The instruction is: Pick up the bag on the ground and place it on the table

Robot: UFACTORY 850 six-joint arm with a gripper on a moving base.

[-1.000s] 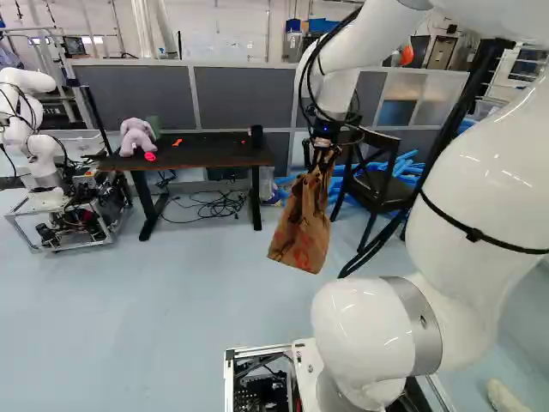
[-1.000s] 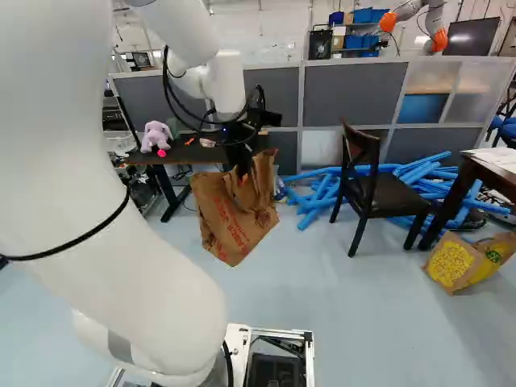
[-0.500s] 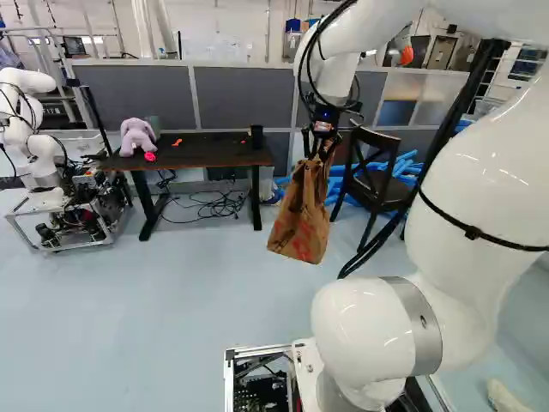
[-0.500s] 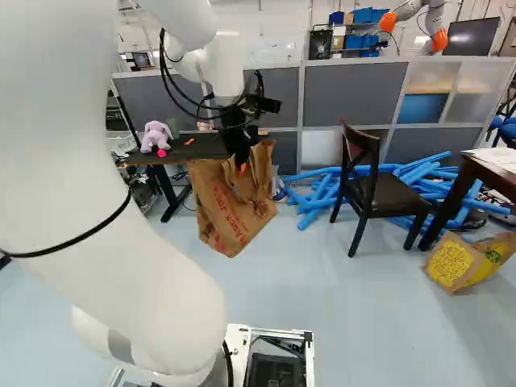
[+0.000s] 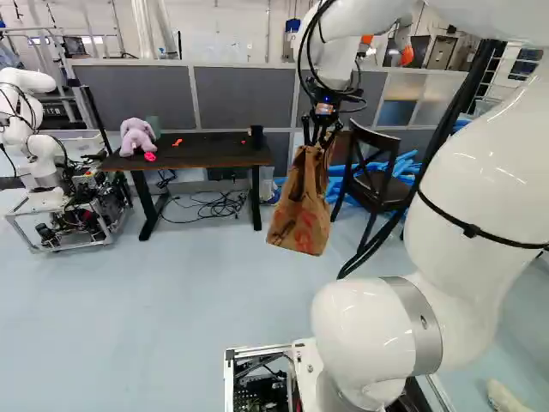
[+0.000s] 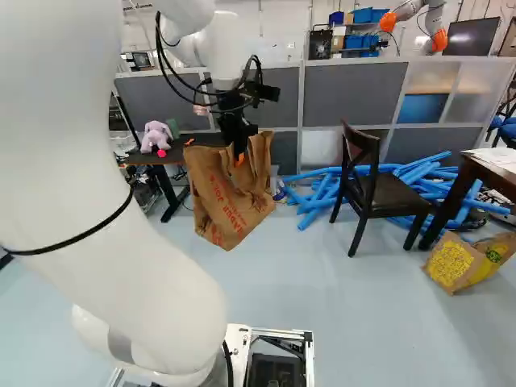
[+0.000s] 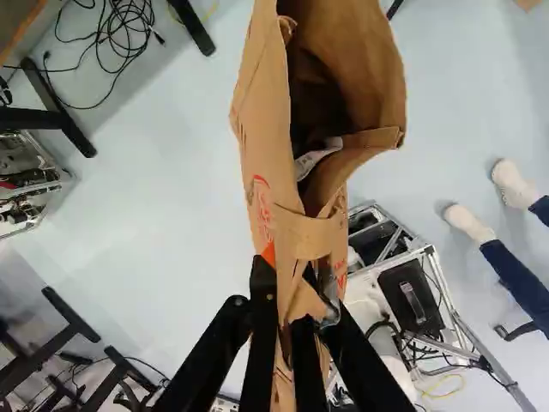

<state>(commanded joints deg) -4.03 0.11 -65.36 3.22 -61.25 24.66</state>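
Observation:
My gripper (image 6: 239,155) is up in the air, shut on the brown paper bag (image 6: 230,197), which hangs upright off the floor. In the wrist view the gripper (image 7: 288,300) pinches the bag's handle and upper edge between its two fingers, and the bag (image 7: 257,163) gapes on the side ahead of them, with something pale inside. Beyond the bag, left of it in the left base view, stands a dark table (image 5: 210,156). A purple plush toy (image 5: 135,136), small pink and orange pieces and a dark cup (image 5: 256,136) are on its top.
A black chair (image 6: 377,189) and blue foam tubes (image 6: 322,192) lie beyond, right of the bag. Another table and a yellow-printed bag (image 6: 459,262) stand farther right. Another robot (image 5: 39,129) is left of the dark table. A person's shoe shows beside my base.
The arm has lifted the gripper somewhat, and the held bag has risen slightly with it, its top opening up a little in the right base view. The base has stayed put.

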